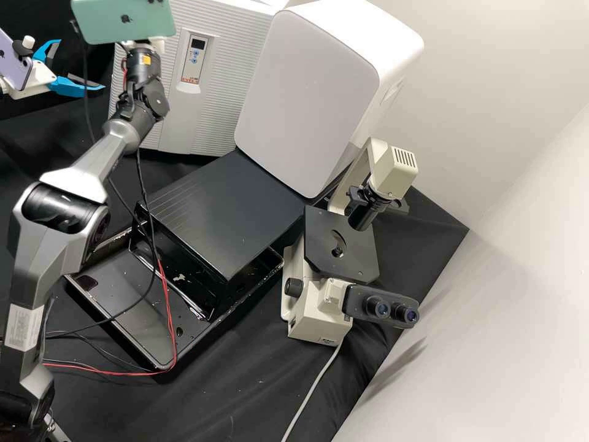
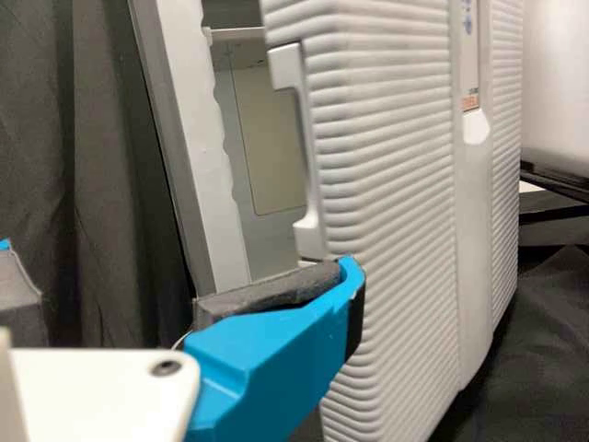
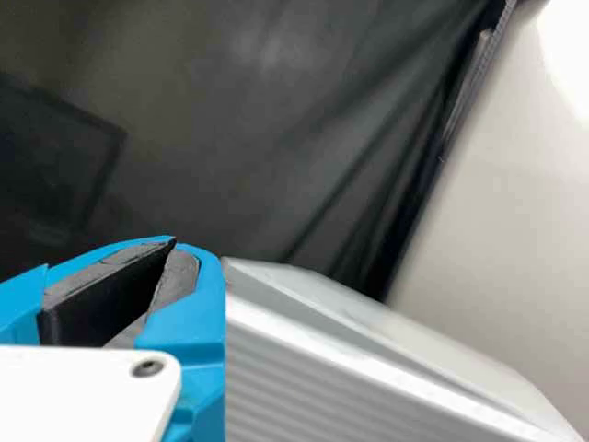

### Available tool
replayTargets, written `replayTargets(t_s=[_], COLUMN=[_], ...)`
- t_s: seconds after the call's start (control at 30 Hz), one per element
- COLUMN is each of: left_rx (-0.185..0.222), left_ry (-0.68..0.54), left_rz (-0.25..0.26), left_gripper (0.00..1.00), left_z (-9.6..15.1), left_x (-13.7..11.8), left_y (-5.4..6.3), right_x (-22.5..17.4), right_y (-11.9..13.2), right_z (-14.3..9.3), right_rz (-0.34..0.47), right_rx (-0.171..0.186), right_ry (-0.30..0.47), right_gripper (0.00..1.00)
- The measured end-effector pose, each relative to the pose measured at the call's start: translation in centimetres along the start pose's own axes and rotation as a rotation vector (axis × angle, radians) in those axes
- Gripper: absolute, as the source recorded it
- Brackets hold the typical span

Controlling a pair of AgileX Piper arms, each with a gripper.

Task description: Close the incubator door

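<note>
Left claw (image 1: 81, 64) gapes beside the upright, outward-angled incubator door (image 2: 396, 221).

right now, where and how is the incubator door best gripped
Probably at the notch in its free edge, coming in from the gap side: the door stands ajar from the frame, so that edge could be pinched between its ribbed front and its back.
</note>
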Motion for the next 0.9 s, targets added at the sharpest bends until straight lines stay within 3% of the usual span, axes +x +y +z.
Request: replayTargets(t_s=[0.13, 0.33, 0.67, 0.8, 0.9], left_rx=[0.000, 0.000, 0.000, 0.000, 0.000], left_ry=[0.000, 0.000, 0.000, 0.000, 0.000], left_rz=[0.000, 0.000, 0.000, 0.000, 0.000], left_gripper=[1.00, 1.00, 1.00, 1.00, 1.00], left_z=[0.0, 0.0, 0.0, 0.0, 0.0], left_x=[0.0, 0.0, 0.0, 0.0, 0.0], left_y=[0.0, 0.0, 0.0, 0.0, 0.0], right_x=[-0.3, -0.4, -0.4, -1.1, -2.1], right_y=[0.4, 0.8, 1.3, 0.9, 0.2], right_z=[-1.6, -2.0, -1.1, 0.0, 0.7], right_rz=[0.000, 0.008, 0.022, 0.034, 0.026], right_rx=[-0.011, -0.018, -0.029, -0.007, -0.015], right_ry=[0.023, 0.028, 0.009, -0.028, -0.071], right_gripper=[0.00, 0.00, 0.00, 0.00, 0.00])
